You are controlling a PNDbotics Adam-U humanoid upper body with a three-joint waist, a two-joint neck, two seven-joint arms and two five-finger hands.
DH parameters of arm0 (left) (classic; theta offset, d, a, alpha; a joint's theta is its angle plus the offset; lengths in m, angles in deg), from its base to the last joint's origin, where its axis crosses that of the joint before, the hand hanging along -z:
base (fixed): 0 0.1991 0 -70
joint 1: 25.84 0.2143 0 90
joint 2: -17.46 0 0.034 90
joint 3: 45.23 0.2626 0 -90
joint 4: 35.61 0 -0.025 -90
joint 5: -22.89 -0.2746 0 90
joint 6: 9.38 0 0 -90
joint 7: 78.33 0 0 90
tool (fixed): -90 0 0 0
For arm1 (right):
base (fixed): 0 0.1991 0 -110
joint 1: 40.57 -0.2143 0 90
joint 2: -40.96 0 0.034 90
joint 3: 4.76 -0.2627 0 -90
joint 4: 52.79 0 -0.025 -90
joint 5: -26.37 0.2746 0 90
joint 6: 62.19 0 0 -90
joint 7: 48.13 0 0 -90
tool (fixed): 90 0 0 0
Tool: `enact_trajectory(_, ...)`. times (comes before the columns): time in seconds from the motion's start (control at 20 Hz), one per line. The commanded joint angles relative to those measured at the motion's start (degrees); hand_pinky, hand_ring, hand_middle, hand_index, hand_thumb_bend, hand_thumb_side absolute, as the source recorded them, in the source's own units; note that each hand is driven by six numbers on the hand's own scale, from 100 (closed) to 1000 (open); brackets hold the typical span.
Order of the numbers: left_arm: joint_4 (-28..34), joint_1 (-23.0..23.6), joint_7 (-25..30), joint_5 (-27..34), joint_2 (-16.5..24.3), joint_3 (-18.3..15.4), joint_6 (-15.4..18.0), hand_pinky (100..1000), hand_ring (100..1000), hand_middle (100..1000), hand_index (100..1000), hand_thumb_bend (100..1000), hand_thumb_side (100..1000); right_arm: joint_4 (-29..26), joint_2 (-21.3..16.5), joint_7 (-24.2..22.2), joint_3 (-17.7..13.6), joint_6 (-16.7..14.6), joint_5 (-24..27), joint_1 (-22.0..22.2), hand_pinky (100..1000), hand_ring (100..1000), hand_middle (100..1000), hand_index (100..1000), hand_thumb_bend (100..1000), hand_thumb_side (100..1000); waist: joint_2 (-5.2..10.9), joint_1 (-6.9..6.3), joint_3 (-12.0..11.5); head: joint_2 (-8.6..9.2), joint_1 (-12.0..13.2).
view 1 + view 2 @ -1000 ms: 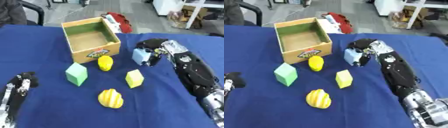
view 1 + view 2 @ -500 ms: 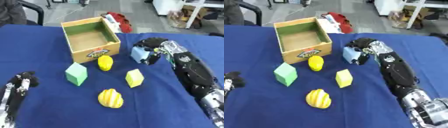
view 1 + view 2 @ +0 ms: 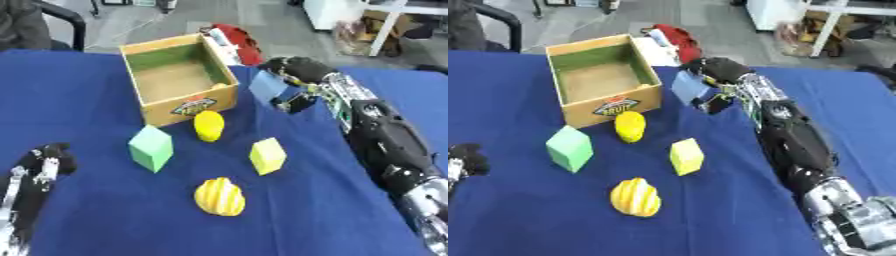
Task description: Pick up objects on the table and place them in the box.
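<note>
The right hand (image 3: 297,75) had its fingers curled round a pale blue block (image 3: 267,86), held beside the open wooden box (image 3: 179,77), presumably to drop it in; left hand (image 3: 39,165) sat idle, fingers unclear.

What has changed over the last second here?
The right hand, shut on the blue block, has carried it up and left towards the box. The green block, yellow block, two yellow toy pastries and left hand stayed put.
</note>
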State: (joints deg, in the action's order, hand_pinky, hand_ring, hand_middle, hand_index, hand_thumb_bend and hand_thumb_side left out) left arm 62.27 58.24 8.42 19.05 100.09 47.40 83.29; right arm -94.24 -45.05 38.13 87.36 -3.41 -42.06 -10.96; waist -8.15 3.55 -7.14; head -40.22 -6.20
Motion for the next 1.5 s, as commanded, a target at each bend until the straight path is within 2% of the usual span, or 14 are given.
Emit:
enact_trajectory(0.05,0.9,-0.2,0.1,0.0,1.0,0.2,0.1,635,565,532,724,100,718,-2.9,-0.3,-1.8,0.1,0.3,4.2,-3.2,743,694,374,962,100,100,0.83,0.59,-0.1,0.23,-0.3)
enact_trajectory(0.25,0.9,-0.5,0.5,0.1,0.9,0.6,0.2,635,564,532,724,100,717,-1.9,3.3,-3.8,-0.3,2.1,4.0,-6.1,750,702,386,966,100,100,0.96,0.64,-1.0,0.62,-1.0)
enact_trajectory(0.35,0.9,-0.9,0.8,0.2,0.8,1.0,0.2,635,564,532,724,100,717,-0.7,5.2,-4.0,-0.8,3.4,1.8,-7.3,760,714,403,974,100,107,0.86,0.75,-2.2,1.01,-2.0)
enact_trajectory(0.45,0.9,-1.5,1.3,0.3,0.8,1.5,0.2,635,564,532,724,100,715,0.8,6.7,-4.0,-1.5,5.0,-1.5,-8.2,775,738,457,991,100,127,0.72,0.96,-3.9,1.49,-3.2)
enact_trajectory(0.5,1.0,-1.8,1.5,0.4,0.7,1.8,0.2,635,564,532,724,100,742,1.6,7.3,-3.9,-1.9,5.8,-3.3,-8.4,785,752,509,1000,100,170,0.66,1.09,-4.8,1.72,-3.9)
enact_trajectory(0.55,1.0,-2.2,1.8,0.4,0.7,2.1,0.3,635,564,532,724,100,715,2.4,7.8,-3.7,-2.4,6.6,-5.1,-8.6,790,761,547,1000,100,142,0.59,1.28,-5.9,1.98,-4.7)
enact_trajectory(0.65,1.0,-2.8,2.4,0.6,0.7,2.6,0.3,635,564,532,724,100,716,3.8,8.3,-3.0,-3.3,8.2,-8.7,-8.8,802,785,629,1000,100,154,0.45,1.66,-7.9,2.45,-6.1)
enact_trajectory(0.75,1.1,-3.1,2.8,0.7,0.8,3.0,0.3,635,564,532,724,100,717,5.4,8.5,-2.1,-4.3,10.2,-12.4,-8.9,846,863,838,1000,100,175,0.35,2.05,-9.6,2.83,-7.1)
enact_trajectory(0.85,1.0,-3.1,2.9,0.7,0.9,3.0,0.3,635,563,532,724,100,718,6.6,8.5,-1.7,-4.7,12.1,-16.3,-9.0,913,943,984,1000,100,197,0.27,2.30,-10.4,3.06,-7.5)
enact_trajectory(0.95,1.0,-3.1,2.9,0.7,1.0,3.0,0.2,635,563,532,724,100,720,6.7,8.4,-1.1,-4.8,13.4,-19.8,-9.0,959,995,1000,1000,122,222,0.22,2.48,-10.6,3.07,-7.7)
enact_trajectory(1.15,1.0,-2.8,2.9,0.7,0.9,3.0,0.2,635,563,532,724,100,723,6.6,8.2,-1.4,-4.6,14.3,-24.9,-8.9,1000,1000,1000,1000,156,261,0.37,2.67,-10.2,2.89,-7.5)
enact_trajectory(1.3,1.0,-2.6,2.8,0.6,0.8,2.9,0.2,635,563,532,724,100,722,6.7,8.1,-3.8,-4.2,13.2,-26.6,-8.9,1000,1000,1000,1000,203,291,0.55,2.66,-9.9,2.81,-7.6)
enact_trajectory(1.5,0.9,-2.4,2.7,0.6,0.8,2.8,0.2,636,563,532,724,100,724,6.5,7.8,-8.5,-3.7,10.3,-27.8,-9.0,1000,1000,1000,1000,351,329,0.80,2.70,-9.6,2.71,-7.8)
